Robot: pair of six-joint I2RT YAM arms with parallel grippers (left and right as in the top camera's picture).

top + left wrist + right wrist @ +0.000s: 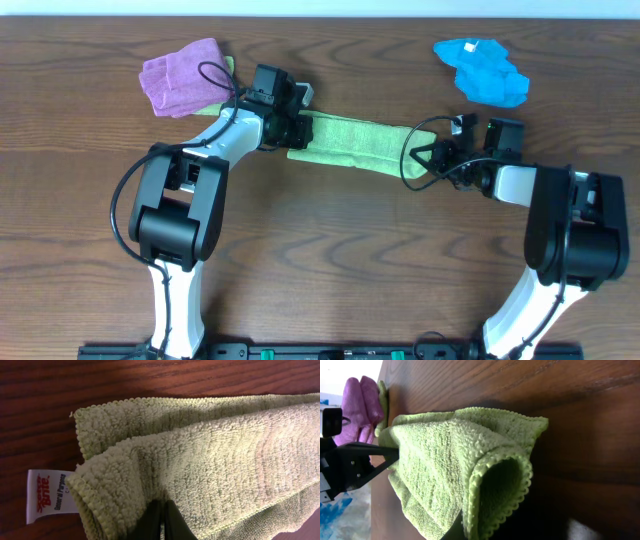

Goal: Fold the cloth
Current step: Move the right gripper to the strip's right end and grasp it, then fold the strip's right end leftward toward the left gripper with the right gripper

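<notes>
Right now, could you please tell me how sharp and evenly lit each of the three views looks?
Overhead: sharp, evenly lit, only soft shadows. Left wrist: the cloth shows crisp loops; the table is darker toward the left. Right wrist: the near fold is sharp, the purple cloth behind is softer, and the top-left corner is blown out white.

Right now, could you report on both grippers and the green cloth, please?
Left gripper shut on left end of green cloth. Right gripper shut on its right end. Purple cloth and blue cloth lie apart from it.
</notes>
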